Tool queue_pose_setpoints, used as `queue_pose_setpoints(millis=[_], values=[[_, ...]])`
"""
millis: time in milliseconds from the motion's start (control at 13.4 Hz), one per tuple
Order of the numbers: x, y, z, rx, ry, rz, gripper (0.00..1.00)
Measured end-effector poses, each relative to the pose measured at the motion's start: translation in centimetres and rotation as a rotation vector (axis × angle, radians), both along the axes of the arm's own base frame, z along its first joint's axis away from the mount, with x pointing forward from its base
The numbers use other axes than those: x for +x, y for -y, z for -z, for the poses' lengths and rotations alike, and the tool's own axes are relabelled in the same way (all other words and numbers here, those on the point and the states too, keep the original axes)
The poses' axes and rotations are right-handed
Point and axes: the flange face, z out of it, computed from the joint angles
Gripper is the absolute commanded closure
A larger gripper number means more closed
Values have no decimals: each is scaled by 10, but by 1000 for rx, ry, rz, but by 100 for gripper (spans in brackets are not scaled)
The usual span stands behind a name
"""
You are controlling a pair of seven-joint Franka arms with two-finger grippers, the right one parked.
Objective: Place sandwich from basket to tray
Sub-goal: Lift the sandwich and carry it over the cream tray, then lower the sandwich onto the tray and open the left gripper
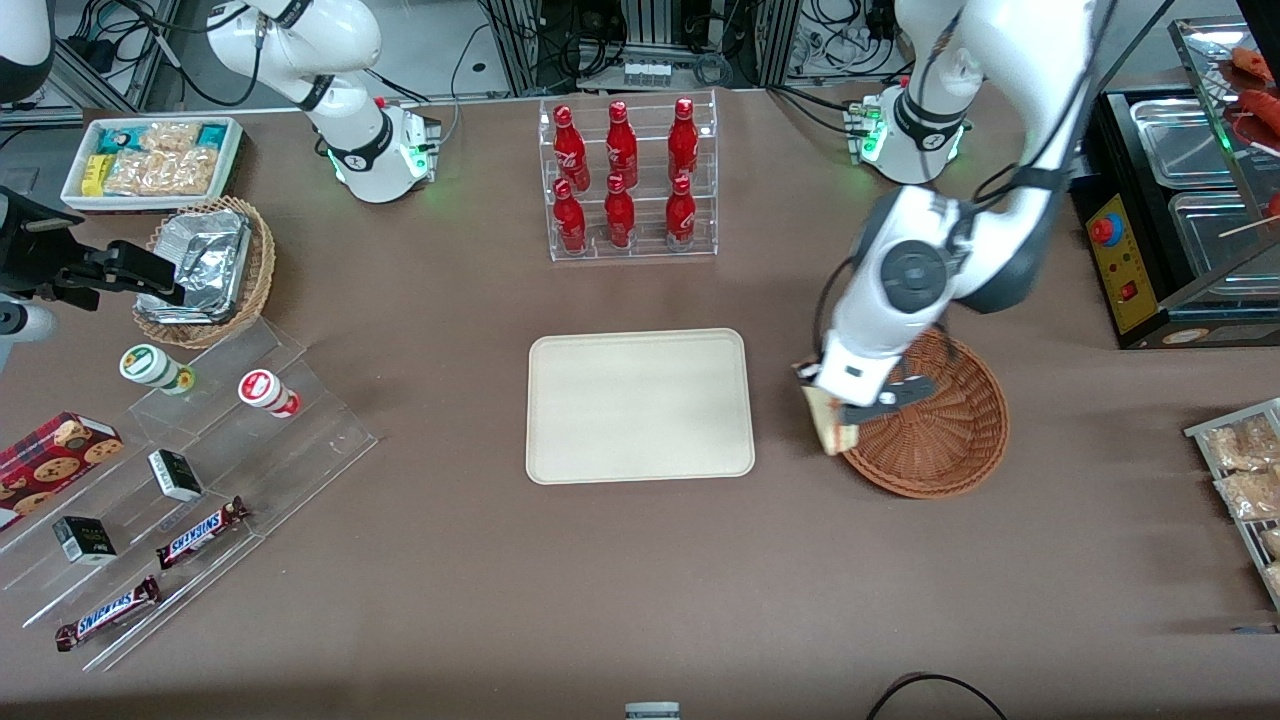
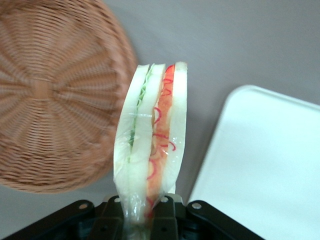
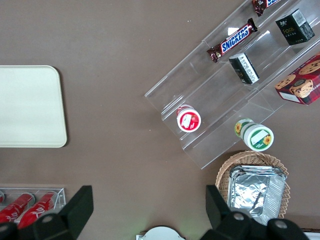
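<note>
My left gripper is shut on the sandwich, a clear-wrapped wedge of pale bread with red and green filling. It hangs above the table between the basket and the tray, just past the basket's rim. In the wrist view the black fingers pinch the wedge's narrow end. The reddish-brown woven basket shows nothing inside it. The cream tray is bare.
A clear rack of red bottles stands farther from the front camera than the tray. A foil-lined basket, a white bin of snacks and an acrylic stand with candy bars lie toward the parked arm's end. A black appliance sits at the working arm's end.
</note>
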Motion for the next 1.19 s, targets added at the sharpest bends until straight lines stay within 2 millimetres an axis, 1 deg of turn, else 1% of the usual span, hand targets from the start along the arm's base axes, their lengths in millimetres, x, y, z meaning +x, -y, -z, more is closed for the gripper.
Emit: queue_pose_setpoints(millis=[298,521,669,744,893,1190], values=[[-2,75,17,5,17,-5,100],[-13,141,34,9,36,-17,100],[-22,179,52,5,36,-8,100],[-27,195,59,2,37,-2,100],[-29,215,65,1,34,7,100],[-36,250,67,6,26,4,100]])
